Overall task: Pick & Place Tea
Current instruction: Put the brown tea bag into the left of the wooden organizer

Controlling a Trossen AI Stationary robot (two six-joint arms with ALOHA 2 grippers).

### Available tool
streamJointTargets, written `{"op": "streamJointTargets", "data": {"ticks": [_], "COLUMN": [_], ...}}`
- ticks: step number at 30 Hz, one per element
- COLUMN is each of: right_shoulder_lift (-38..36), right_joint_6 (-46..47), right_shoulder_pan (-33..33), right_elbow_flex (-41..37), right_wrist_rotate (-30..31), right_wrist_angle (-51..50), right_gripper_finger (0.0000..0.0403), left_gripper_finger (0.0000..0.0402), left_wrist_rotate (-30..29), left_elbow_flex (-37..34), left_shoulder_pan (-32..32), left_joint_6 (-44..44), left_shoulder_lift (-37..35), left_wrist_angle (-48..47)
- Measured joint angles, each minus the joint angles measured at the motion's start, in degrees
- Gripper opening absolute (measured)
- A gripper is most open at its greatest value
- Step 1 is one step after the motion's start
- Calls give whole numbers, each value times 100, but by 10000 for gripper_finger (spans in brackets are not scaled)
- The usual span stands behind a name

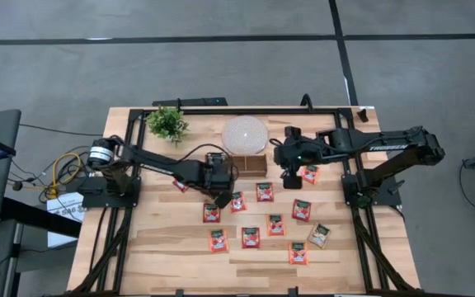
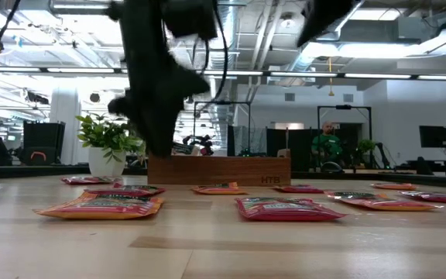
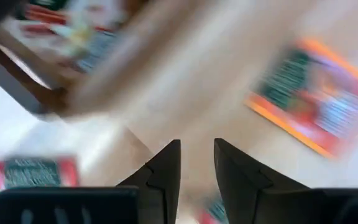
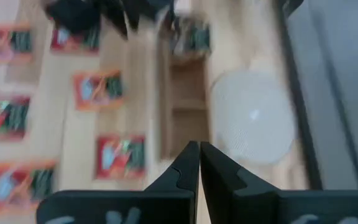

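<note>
1. Dark fingers (image 3: 166,171) of our left gripper (image 1: 221,198) stand a narrow gap apart with nothing between them; it hangs over the table (image 1: 171,247) just at 9 o'clock of the scattered tea sachets (image 1: 264,216).
2. Our right gripper (image 1: 289,175) has its fingertips (image 4: 191,163) pressed together, empty, hovering at 3 o'clock of the wooden tray (image 1: 248,163), which already seems to hold a sachet in its left compartment.
3. The nearest red-orange sachet (image 1: 211,213) lies flat at 6 o'clock of the left gripper, with another (image 1: 237,201) at its 3 o'clock. We judge either a fair next pick.
4. To do it well, we should widen the left jaws before descending, since the gap looks too slim for a flat packet.
5. We should come straight down on one edge of the sachet, because flat foil tends to slide on wood.
6. We should keep clear of the white disc (image 1: 245,134) and plant (image 1: 166,123) at 12 o'clock, and of the right arm beside the tray.
7. The lone beige sachet (image 1: 318,236) at 4 o'clock suits the right arm better.
</note>
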Motion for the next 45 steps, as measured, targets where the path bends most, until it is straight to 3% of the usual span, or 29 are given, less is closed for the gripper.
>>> {"op": "streamJointTargets", "data": {"ticks": [6, 9, 12, 23, 29, 37, 45], "right_shoulder_lift": [-26, -336, -781, -2148, -2342, -1755, -815], "right_joint_6": [344, 760, 1494, 4569, 6137, 7137, 7329], "right_shoulder_pan": [105, 264, 522, 1839, 2679, 3291, 3495], "right_elbow_flex": [-274, -896, -1629, -3048, -3214, -3215, -3217], "right_wrist_rotate": [-2222, -3058, -3430, -3168, -2457, -1917, -1529], "right_wrist_angle": [-2374, -2475, -2090, -973, -709, -572, -462], "right_gripper_finger": [8, 8, 8, 10, 58, 125, 135], "left_gripper_finger": [90, 90, 90, 90, 90, 68, 49], "left_wrist_rotate": [-568, -982, -1416, -1918, -1907, -1717, -1378], "left_elbow_flex": [273, 273, 189, -473, -1165, -2027, -2329], "left_shoulder_pan": [-585, -748, -921, -1374, -1438, -1452, -1466], "left_joint_6": [-373, -902, -1405, -2271, -2398, -2259, -1991], "left_shoulder_lift": [-813, -1263, -1643, -2367, -2734, -3446, -3769], "left_wrist_angle": [-1364, -1800, -1913, -1827, -1478, -537, 29]}}
